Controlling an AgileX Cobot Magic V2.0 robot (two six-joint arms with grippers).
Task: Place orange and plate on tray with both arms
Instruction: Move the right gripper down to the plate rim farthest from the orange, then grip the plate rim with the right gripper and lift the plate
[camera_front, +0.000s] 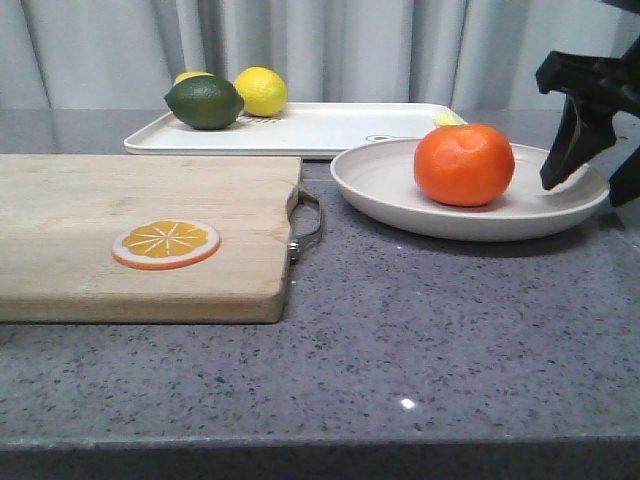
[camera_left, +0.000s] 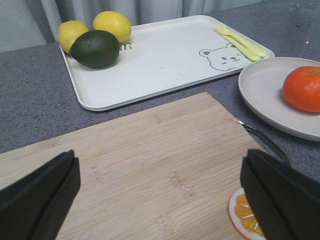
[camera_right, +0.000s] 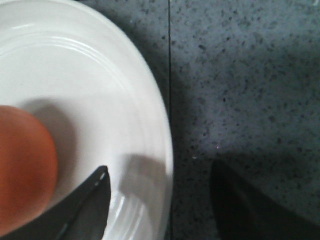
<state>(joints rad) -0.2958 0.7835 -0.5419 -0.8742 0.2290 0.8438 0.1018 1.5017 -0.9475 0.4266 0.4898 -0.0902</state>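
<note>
The orange (camera_front: 463, 165) sits inside the off-white plate (camera_front: 380, 175) on the grey counter, right of centre. The white tray (camera_front: 320, 125) lies just behind the plate. My right gripper (camera_front: 597, 175) is open at the plate's right rim, one finger over the plate's inside and the other outside it. In the right wrist view the rim (camera_right: 160, 150) lies between the fingers, and the orange (camera_right: 22, 165) is beside the inner finger (camera_right: 85, 210). My left gripper (camera_left: 160, 200) is open and empty above the cutting board; the tray (camera_left: 165, 60), plate (camera_left: 260, 87) and orange (camera_left: 302, 88) lie beyond it.
A wooden cutting board (camera_front: 120, 230) with a metal handle (camera_front: 308, 222) fills the left, bearing an orange slice (camera_front: 166, 244). An avocado (camera_front: 204, 102) and lemons (camera_front: 261, 91) sit on the tray's left end, and a yellow fork (camera_left: 240, 41) on its right end. Curtains hang behind.
</note>
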